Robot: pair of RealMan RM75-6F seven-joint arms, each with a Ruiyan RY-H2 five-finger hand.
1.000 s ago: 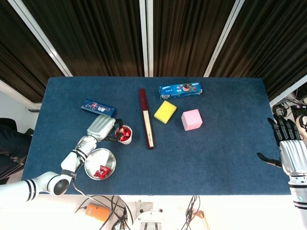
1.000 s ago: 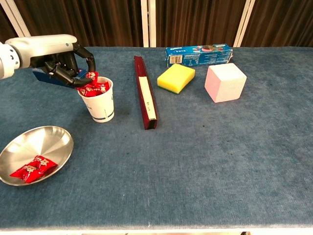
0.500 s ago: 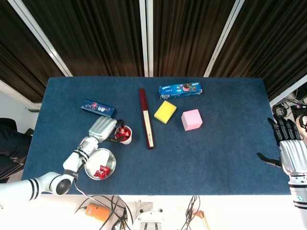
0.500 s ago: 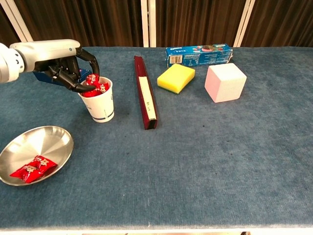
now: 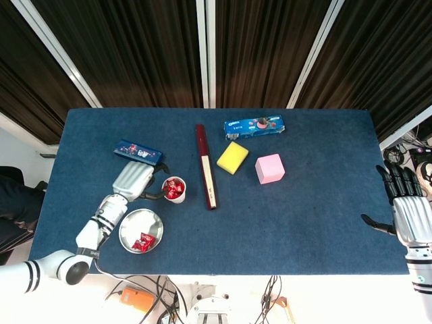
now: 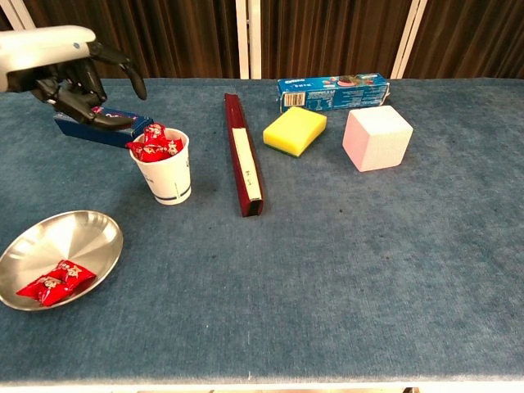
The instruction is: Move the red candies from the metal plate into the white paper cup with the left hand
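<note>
A white paper cup (image 6: pixel 166 172) (image 5: pixel 177 194) stands left of centre, heaped with red candies (image 6: pixel 155 142) that stick out above its rim. The metal plate (image 6: pixel 78 233) (image 5: pixel 132 223) lies at the front left with red candies (image 6: pixel 54 282) (image 5: pixel 144 241) in its near part. My left hand (image 6: pixel 72 76) (image 5: pixel 137 182) hovers up and to the left of the cup, fingers spread, holding nothing. My right hand (image 5: pixel 407 206) shows only in the head view, off the table's right edge, fingers apart and empty.
A long dark red box (image 6: pixel 243 152) lies just right of the cup. A yellow block (image 6: pixel 294 130), a pink cube (image 6: pixel 377 137) and a blue biscuit box (image 6: pixel 332 91) sit further back right. A blue flat pack (image 6: pixel 98 129) lies behind the left hand.
The left hand has let go of a candy at the cup and drawn back up and to the left. The candy now rests on the cup's heap. The right hand has not moved.
</note>
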